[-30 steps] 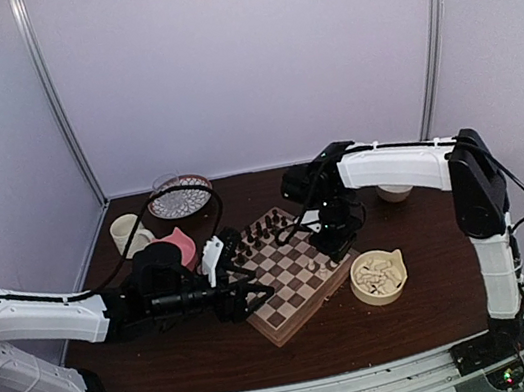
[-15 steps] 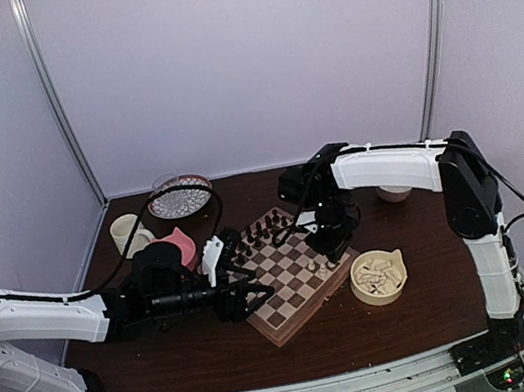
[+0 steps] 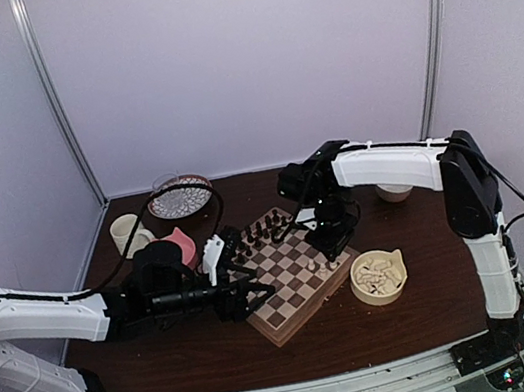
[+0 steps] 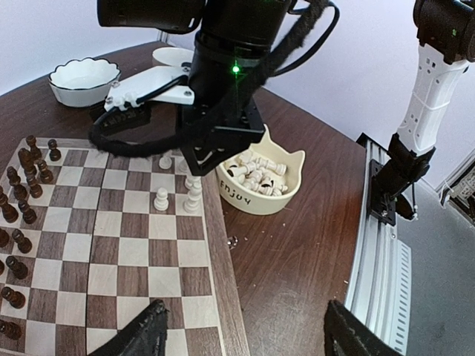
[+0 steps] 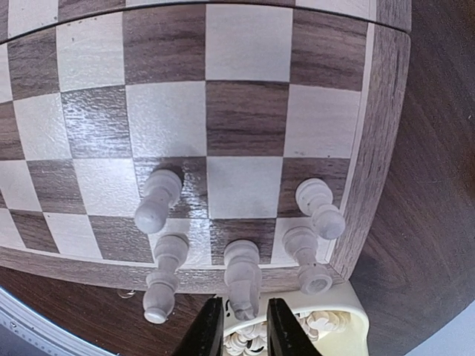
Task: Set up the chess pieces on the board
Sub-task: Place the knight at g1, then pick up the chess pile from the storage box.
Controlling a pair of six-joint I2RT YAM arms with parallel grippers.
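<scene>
The board (image 3: 283, 306) lies turned at an angle mid-table. Dark brown figures (image 3: 260, 230) line its far-left edge. Several cream-white chess pieces (image 5: 157, 200) stand in the board's (image 5: 245, 119) right corner. My right gripper (image 5: 241, 330) hangs straight over that corner (image 3: 335, 242). Its fingers (image 5: 209, 326) are slightly apart on either side of a white knight's (image 5: 241, 276) head, and the knight stands on its square. My left gripper (image 4: 249, 343) is wide open and empty, well above the board's left side. More cream pieces fill the cat-shaped bowl (image 3: 378, 275).
The cat-shaped bowl (image 4: 260, 200) sits just off the board's right edge. A white scalloped bowl (image 3: 396, 193) stands behind it. A cream mug (image 3: 128, 232), a pink dish (image 3: 179, 243) and a patterned plate with a clear glass on it stand far left. A metal rail (image 4: 386, 252) runs along the table's near edge.
My right gripper has shifted only slightly over the board's right corner. The left arm has not moved.
</scene>
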